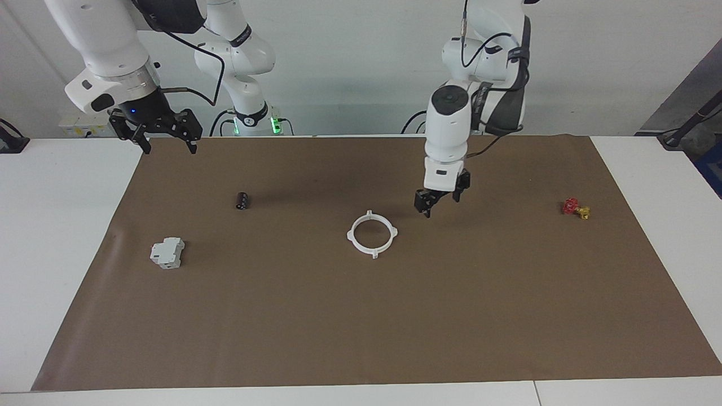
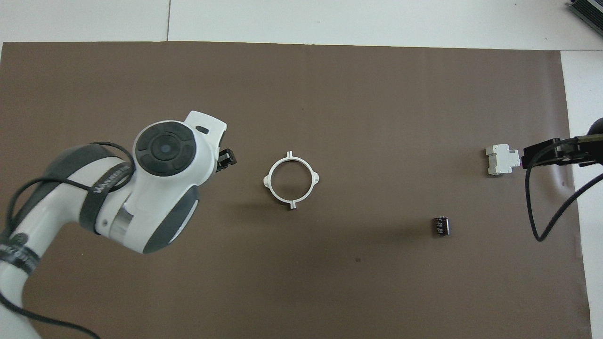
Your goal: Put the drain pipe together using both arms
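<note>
A white table (image 1: 67,225) under a brown mat (image 1: 361,316) stands against a plain pale wall (image 1: 350,56).

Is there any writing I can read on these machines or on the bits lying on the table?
Dark strap on the left arm: white lettering, too blurred to read for certain.
Grey-white block: no readable marking.
White ring, small dark cylinder, red-and-gold valve: none.

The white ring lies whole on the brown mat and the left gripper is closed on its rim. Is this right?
Not quite. The white ring does lie whole on the brown mat, but the left gripper is open and off it, as the facing view shows.
</note>
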